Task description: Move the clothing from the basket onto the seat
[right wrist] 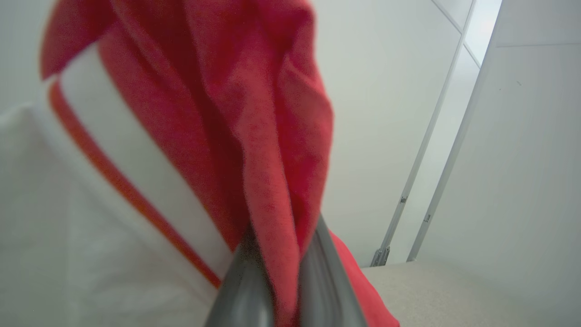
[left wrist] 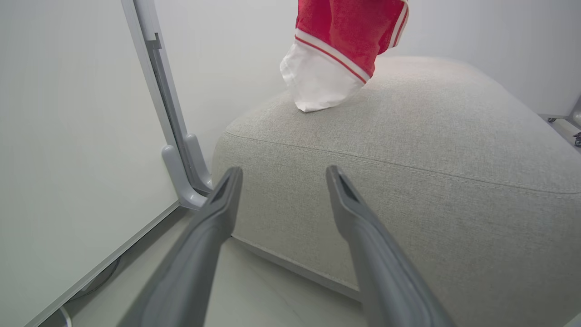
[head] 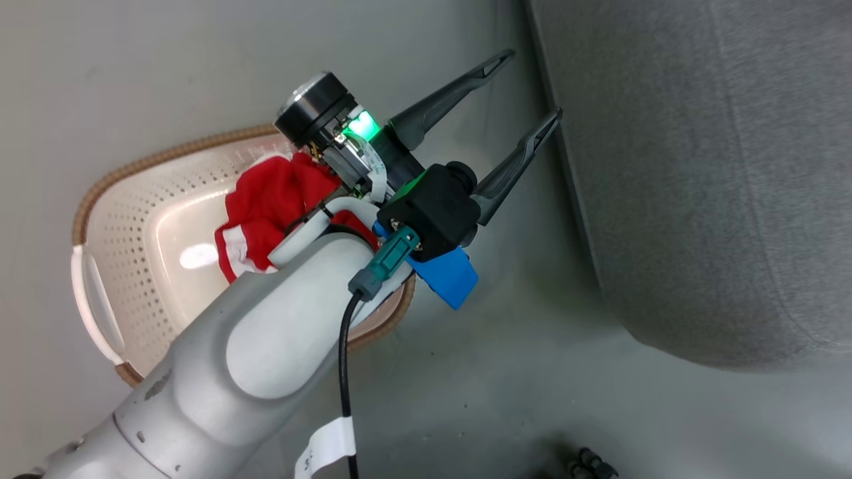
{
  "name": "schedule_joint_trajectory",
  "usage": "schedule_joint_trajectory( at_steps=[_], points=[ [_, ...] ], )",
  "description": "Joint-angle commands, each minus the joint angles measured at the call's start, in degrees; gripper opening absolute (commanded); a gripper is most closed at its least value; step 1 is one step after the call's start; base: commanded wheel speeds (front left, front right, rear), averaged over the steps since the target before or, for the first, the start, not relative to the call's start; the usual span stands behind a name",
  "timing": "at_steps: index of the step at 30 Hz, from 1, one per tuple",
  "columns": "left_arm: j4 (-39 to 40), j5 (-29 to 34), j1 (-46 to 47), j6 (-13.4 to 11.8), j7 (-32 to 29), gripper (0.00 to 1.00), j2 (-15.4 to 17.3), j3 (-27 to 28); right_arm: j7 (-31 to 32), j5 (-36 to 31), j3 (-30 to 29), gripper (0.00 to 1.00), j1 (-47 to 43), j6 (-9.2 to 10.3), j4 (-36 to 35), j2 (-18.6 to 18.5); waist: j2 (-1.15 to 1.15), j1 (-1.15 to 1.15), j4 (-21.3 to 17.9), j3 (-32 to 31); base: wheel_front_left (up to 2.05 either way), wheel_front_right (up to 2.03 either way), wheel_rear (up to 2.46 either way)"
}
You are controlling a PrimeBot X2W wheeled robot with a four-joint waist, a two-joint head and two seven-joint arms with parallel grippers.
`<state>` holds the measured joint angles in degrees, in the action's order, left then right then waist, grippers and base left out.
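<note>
the right gripper point(right wrist: 281, 245) is pinched shut on a red garment point(right wrist: 254, 113) at the bottom centre of its wrist view. at the top of the left wrist view the garment's white end seems to touch the grey seat point(left wrist: 408, 159). the left gripper point(head: 526, 90) is held spread, empty, at upper centre of the head view; more clothing point(head: 273, 193) is seen in the basket point(head: 133, 219) at left.

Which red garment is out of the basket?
The hanging garment, pinched in the right gripper over the seat, white end lowest. The other garment lies bunched in the basket.
</note>
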<state>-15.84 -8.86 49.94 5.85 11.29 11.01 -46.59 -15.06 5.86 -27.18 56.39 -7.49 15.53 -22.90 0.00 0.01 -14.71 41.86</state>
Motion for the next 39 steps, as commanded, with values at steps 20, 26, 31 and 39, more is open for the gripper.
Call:
schedule_joint_trajectory(
  at_steps=[20, 26, 31, 39],
  points=[
    [4.5, 0.2, 0.2, -1.7, -2.3, 1.00, 3.3, -0.2, -0.2, -3.1, -0.6, 1.00, -2.5, 0.00, 25.6, 4.5, 0.00, -0.01, 0.1, 5.9, 0.00, 0.00, 0.00],
    [3.2, -1.0, -1.3, -2.3, -0.5, 1.00, 3.2, 0.0, -0.2, -3.7, 1.9, 1.00, -6.9, 0.00, 23.0, 5.9, 0.00, -0.01, -0.7, 1.4, 0.00, 0.00, 0.00],
    [0.9, -2.8, -3.2, -3.0, 2.0, 1.00, 1.3, 0.4, -0.2, -3.1, 2.4, 1.00, -15.7, 0.00, 17.8, 6.7, 0.00, -0.01, 0.3, -4.5, 0.00, 0.00, 0.00],
    [-1.9, -6.8, -9.2, -5.8, 3.9, 1.00, -0.7, 4.4, -0.2, -1.9, 3.5, 1.00, -28.5, 0.00, 6.1, 9.4, 0.00, -0.01, 2.4, -14.9, 0.00, 0.00, 0.00]
  ],
)
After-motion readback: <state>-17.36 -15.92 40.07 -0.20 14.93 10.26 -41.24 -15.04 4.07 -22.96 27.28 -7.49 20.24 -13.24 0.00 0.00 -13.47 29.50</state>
